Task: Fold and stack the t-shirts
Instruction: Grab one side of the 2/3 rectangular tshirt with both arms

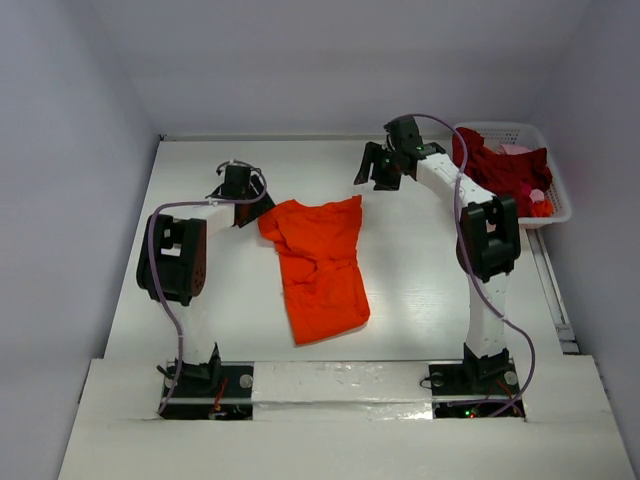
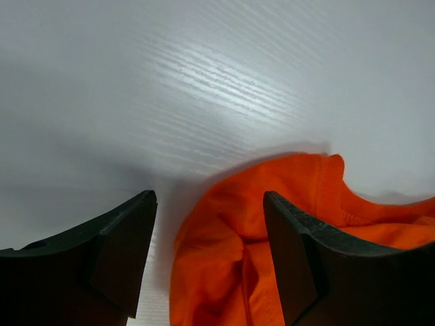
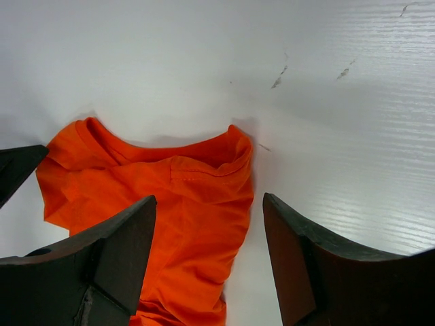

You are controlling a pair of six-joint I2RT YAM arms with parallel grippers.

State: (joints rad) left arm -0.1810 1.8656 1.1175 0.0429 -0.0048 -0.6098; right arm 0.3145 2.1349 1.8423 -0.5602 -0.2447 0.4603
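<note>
A bright orange t-shirt [image 1: 318, 262] lies crumpled and partly folded on the white table. My left gripper [image 1: 237, 205] is open, just left of the shirt's left shoulder; in the left wrist view the orange cloth [image 2: 231, 258] lies between its open fingers. My right gripper [image 1: 380, 170] is open above the table, just beyond the shirt's right shoulder; the right wrist view shows the shirt's collar and sleeve [image 3: 183, 190] below it. Dark red t-shirts [image 1: 500, 170] and a pinkish one [image 1: 515, 150] lie heaped in the basket.
A white lattice basket [image 1: 553, 180] stands at the back right, beside the right arm. The table [image 1: 420, 300] is white with walls at the back and sides. A rail runs along the right edge.
</note>
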